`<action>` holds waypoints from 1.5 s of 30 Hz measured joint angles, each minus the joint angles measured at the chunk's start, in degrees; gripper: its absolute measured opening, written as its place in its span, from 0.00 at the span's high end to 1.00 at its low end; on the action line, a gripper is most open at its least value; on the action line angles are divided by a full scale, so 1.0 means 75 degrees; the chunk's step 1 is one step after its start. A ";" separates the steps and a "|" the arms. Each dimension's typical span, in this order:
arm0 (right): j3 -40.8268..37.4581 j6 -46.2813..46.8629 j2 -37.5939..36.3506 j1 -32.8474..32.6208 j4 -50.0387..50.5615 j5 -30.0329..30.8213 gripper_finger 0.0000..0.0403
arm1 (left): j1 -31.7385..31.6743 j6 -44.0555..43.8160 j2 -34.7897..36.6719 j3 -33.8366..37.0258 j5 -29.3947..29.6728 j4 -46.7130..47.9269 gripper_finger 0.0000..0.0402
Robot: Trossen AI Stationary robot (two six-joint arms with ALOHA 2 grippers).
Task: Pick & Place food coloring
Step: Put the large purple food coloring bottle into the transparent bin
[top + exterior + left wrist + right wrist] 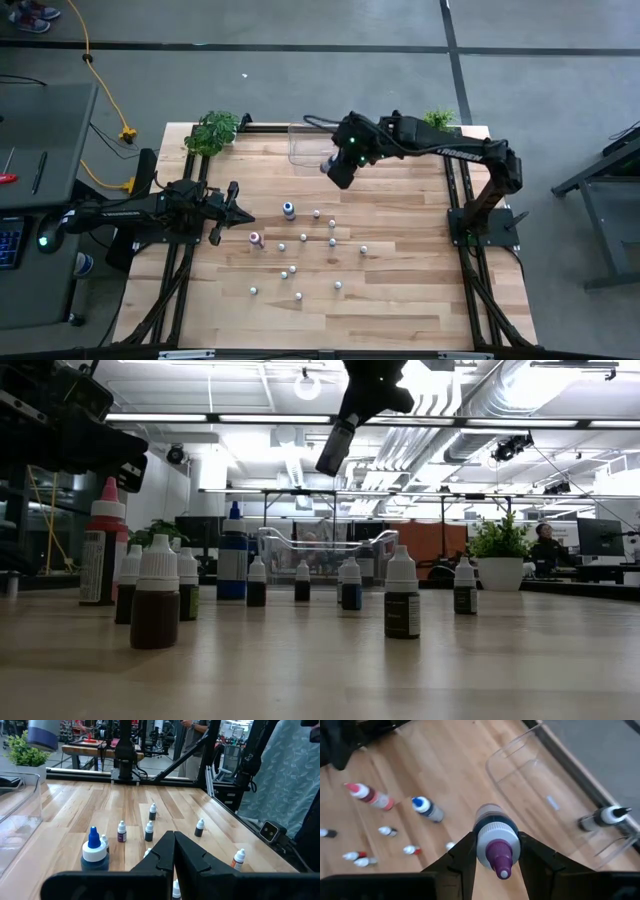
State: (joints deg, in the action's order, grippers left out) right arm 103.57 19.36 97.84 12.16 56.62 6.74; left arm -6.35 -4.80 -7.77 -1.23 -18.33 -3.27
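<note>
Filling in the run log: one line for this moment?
right hand: holds purple-capped bottle near clear bin | left hand: shut, waiting | one bottle in bin

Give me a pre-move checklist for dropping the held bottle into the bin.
1. Grip: right hand shut on purple-capped bottle, cap pointing back toward the palm: ok.
2. Bin holds one bottle at one end, the rest looks free: ok.
3. Hand over bin: in the high view it sits at the bin's edge, not clearly above the opening: cannot tell.
4. Height: hand hangs well above the table bottles in the low view: ok.
5. Left hand shut, parked on the left side, clear of the bin: ok.
</note>
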 joint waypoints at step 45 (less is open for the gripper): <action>0.0321 0.2114 0.2914 0.2725 -0.1643 -0.0288 0.70 | 0.0000 0.0000 0.0003 0.0000 0.0058 0.0000 0.99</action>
State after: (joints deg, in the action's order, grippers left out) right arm 105.97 35.22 119.70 32.60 44.30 4.57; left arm -6.35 -4.80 -7.75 -1.23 -17.89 -3.27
